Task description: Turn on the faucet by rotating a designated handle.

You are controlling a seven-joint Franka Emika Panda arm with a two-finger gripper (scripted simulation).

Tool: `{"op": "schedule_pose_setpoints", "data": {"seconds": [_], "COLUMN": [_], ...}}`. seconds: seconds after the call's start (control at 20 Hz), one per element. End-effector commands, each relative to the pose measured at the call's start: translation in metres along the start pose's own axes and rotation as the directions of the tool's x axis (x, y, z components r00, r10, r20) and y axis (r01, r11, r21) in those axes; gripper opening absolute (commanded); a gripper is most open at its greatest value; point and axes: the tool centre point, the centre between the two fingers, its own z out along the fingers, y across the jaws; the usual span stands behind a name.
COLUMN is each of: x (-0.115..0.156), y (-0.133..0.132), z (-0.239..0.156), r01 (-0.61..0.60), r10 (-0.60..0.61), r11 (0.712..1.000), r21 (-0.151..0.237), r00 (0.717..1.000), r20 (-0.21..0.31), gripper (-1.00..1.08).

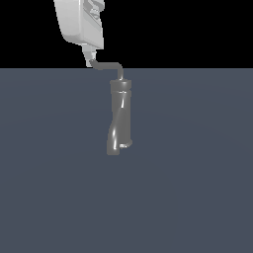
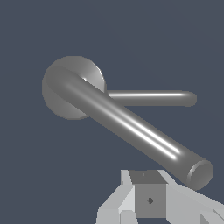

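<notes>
**Operator:** Gripper (image 1: 90, 60) sat at the top of the exterior view, toward that view's left, a pale grey block reaching down to the far end of the handle (image 1: 107, 65). I saw its fingertips right at the hooked tip of that thin rod, touching or very nearly so.

**Listener:** Was it clamped on the rod?

**Operator:** I could not tell. In the wrist view only one boxy finger (image 2: 148, 199) showed clearly, just beside the round end of the handle (image 2: 131, 127), and the gap between the fingers was out of sight.

**Listener:** And the faucet itself?

**Operator:** Faucet (image 1: 120, 121) stood upright near the middle of the exterior view on a flat slate-blue floor (image 1: 197, 197), a glossy grey twisted cylinder with a darker collar at its top. From the collar the handle rose briefly, then bent toward the exterior view's left. In the wrist view I looked down on the round top of the faucet (image 2: 65, 105), with a second, thinner rod (image 2: 153, 98) jutting out sideways from it.
</notes>
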Motion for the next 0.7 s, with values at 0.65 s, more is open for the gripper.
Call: {"op": "schedule_pose_setpoints", "data": {"seconds": [0.65], "x": [0.045], "y": [0.028], "z": [0.000], "r01": [-0.002], "r10": [0.002], "r11": [1.000], "r21": [-0.005], "r00": [1.000], "r20": [-0.002], "gripper": [-1.00]}}
